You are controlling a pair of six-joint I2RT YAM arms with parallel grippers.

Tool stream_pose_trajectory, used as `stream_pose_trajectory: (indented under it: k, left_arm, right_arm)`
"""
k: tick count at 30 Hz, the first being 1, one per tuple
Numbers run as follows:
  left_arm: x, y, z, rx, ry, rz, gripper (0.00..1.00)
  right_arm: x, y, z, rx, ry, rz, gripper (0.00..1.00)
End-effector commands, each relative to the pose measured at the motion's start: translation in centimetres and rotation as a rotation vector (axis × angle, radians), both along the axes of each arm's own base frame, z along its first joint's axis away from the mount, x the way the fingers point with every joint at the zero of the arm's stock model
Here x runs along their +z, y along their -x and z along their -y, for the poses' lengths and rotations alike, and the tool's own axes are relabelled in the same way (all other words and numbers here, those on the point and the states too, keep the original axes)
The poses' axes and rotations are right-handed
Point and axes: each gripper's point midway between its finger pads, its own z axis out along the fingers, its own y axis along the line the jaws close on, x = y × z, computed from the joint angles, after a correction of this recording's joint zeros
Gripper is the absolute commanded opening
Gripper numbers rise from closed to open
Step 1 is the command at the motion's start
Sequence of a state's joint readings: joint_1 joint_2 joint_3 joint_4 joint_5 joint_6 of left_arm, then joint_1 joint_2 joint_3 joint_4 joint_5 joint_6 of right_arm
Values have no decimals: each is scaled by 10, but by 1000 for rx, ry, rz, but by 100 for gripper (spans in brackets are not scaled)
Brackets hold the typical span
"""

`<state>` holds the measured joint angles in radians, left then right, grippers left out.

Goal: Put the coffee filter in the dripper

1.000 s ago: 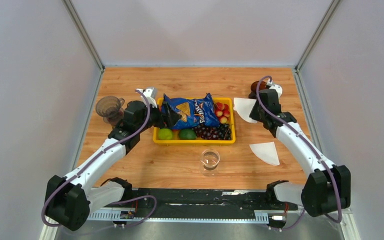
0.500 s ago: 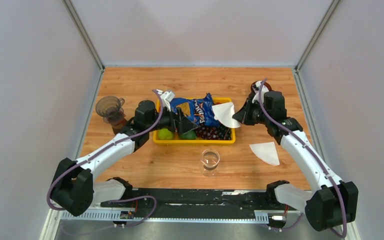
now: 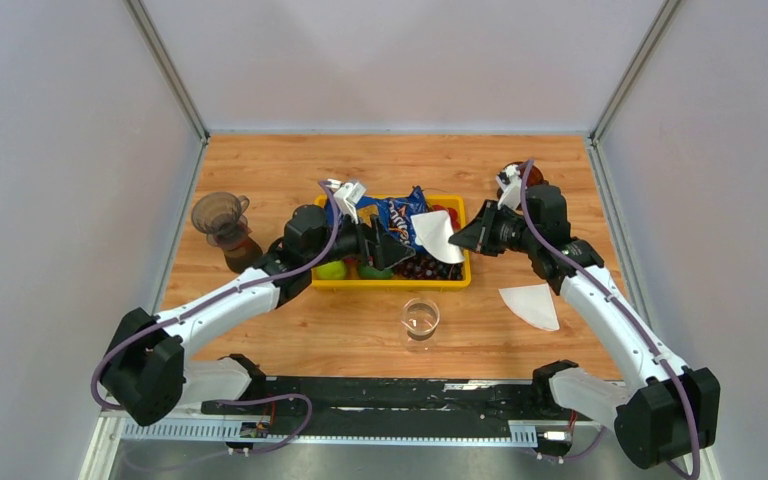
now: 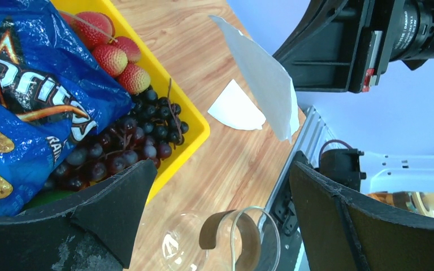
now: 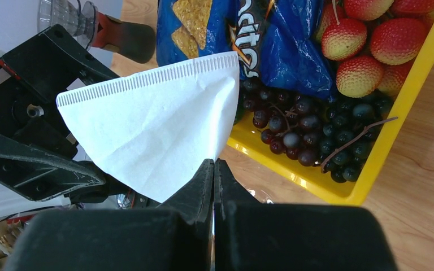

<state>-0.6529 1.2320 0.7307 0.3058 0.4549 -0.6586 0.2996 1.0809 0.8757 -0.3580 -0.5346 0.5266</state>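
Note:
My right gripper (image 3: 462, 238) is shut on the corner of a white coffee filter (image 3: 432, 236) and holds it in the air above the yellow tray (image 3: 440, 283). The filter also shows in the right wrist view (image 5: 152, 124) and in the left wrist view (image 4: 263, 76). My left gripper (image 3: 392, 244) is open and empty, facing the filter from the left, close to it. The dripper (image 3: 222, 217) is smoky clear plastic on a brown base at the far left. It also shows in the right wrist view (image 5: 68, 14).
The yellow tray holds a blue chip bag (image 3: 392, 214), grapes (image 3: 438, 266), lychees and limes. A glass carafe (image 3: 420, 320) stands in front of the tray. A second filter (image 3: 532, 304) lies on the table at the right. A brown cup (image 3: 520, 175) stands behind the right arm.
My right gripper has lifted the filter off the table and carried it left over the tray. My left gripper has swung right from over the left part of the tray towards the filter.

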Motion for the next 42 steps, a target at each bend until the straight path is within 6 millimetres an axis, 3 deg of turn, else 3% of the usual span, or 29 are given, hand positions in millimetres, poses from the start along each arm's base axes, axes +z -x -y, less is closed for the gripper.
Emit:
stream_pose_trajectory:
  k: [1,8,25,34,42]
  left_arm:
    - [34,-15,9,65,69,67,100]
    - [31,-27,6,150,70,56,100]
    - [32,-19,10,148,80,63,100]
    - [38,-28,8,205,96,60,100]
    - [30,-33,12,218,82,25,100]
  right_arm:
    - [12,-1,-5,-11,-45,21,0]
    - [9,-4,-4,-28,-43,16,0]
    - [9,-18,3,-98,-15,34,0]
    - [9,-17,0,-84,-23,29,0]
    - [12,-17,-1,-80,-33,37,0]
